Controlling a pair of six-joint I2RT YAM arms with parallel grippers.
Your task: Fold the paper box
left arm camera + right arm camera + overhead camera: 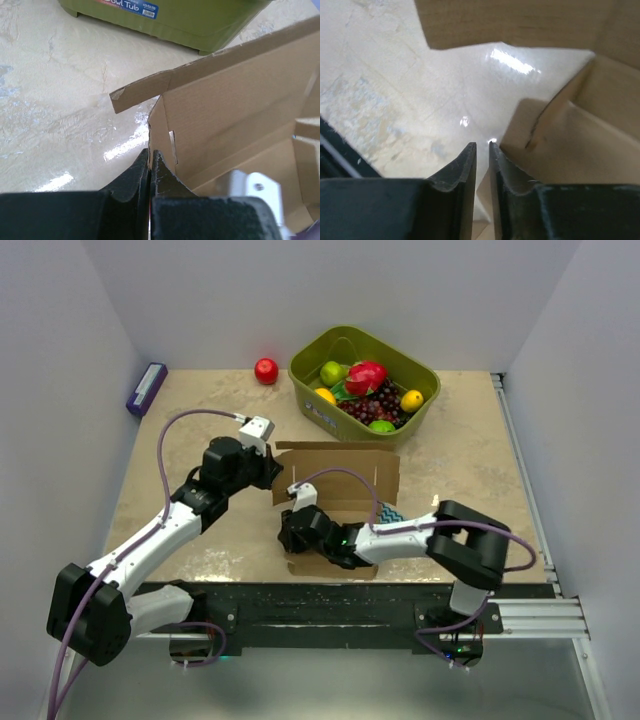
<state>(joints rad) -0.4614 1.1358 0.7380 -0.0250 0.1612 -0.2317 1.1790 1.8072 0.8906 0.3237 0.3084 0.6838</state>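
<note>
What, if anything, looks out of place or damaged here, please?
A red fruit lies alone on the table beside the basket, while the other fruit sits inside it. The box has a flap with a ragged, frayed corner, seen in the left wrist view.

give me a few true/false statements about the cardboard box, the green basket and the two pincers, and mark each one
1. The green plastic basket holds fruit. True.
2. The red round fruit lies inside the basket. False: it sits on the table to the left of the basket.
3. The left pincer is shut at an edge of the brown cardboard box blank. True.
4. The box blank lies completely flat. False: the left wrist view shows a wall standing upright.
5. The right pincer clamps a sponge. False: its fingers stand slightly apart with nothing between them.
</note>
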